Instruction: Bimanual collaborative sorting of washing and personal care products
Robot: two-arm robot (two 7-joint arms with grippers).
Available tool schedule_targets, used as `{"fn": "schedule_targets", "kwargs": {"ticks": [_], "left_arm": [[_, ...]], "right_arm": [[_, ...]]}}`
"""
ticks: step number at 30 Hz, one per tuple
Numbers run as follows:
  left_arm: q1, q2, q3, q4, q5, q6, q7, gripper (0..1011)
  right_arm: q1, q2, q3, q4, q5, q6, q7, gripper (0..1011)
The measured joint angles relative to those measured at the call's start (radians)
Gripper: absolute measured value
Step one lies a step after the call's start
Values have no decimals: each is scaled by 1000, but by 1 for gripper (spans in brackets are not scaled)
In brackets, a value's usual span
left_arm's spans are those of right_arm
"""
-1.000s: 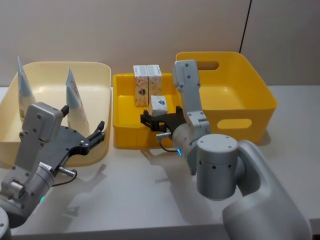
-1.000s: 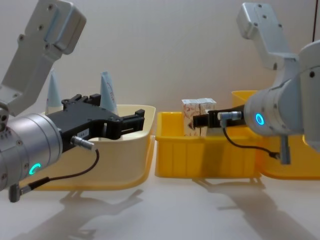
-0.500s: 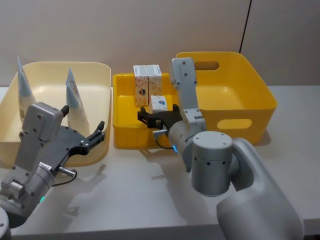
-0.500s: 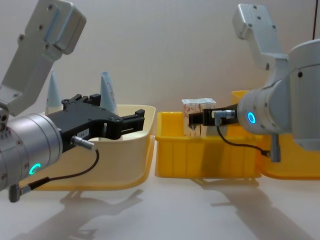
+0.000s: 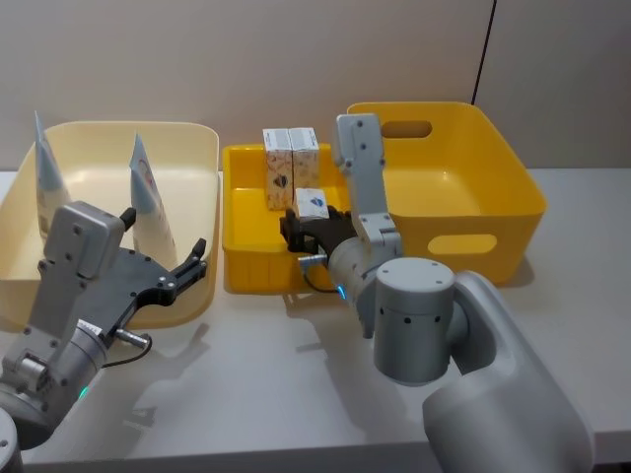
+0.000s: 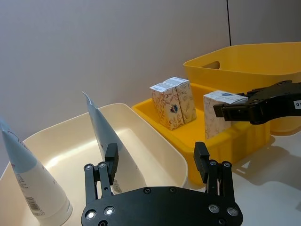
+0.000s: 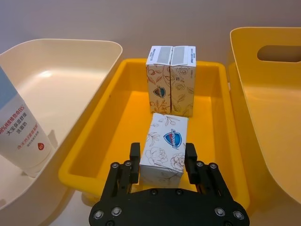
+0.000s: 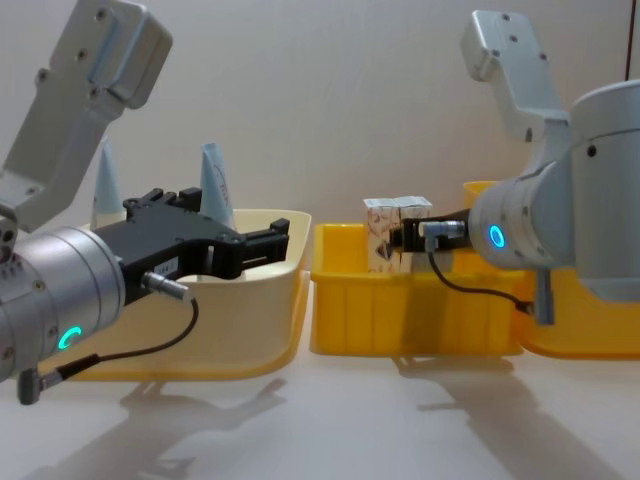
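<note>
In the small yellow tray (image 5: 246,266) a cream flower-patterned carton (image 7: 164,136) sits between the fingers of my right gripper (image 7: 162,153), which is closing on its sides. That carton (image 5: 314,202) is in front of two more upright cartons (image 5: 291,163) standing side by side at the tray's back. Two pale blue-white tubes (image 5: 44,172) (image 5: 148,192) stand tip-up in the cream tub (image 5: 187,148); one tube (image 7: 19,127) bears a red drop mark. My left gripper (image 5: 165,232) hovers open over the cream tub's front right corner, holding nothing.
A large yellow tub (image 5: 493,197) with handle cut-outs stands right of the tray, its inside bare. The three containers line up along the back of the white table (image 5: 296,374), with a plain wall behind them.
My right gripper has begun to close on the front carton. The left arm has not moved.
</note>
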Motion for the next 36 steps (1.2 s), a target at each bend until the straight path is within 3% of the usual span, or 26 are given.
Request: {"fn": "schedule_targets", "kwargs": {"ticks": [6, 36], "left_arm": [[0, 0, 0, 0, 0, 0, 0, 1000], [0, 0, 0, 0, 0, 0, 0, 1000]], "right_arm": [[1, -2, 1, 3, 0, -2, 1, 448], [8, -5, 2, 12, 0, -12, 7, 445]]}}
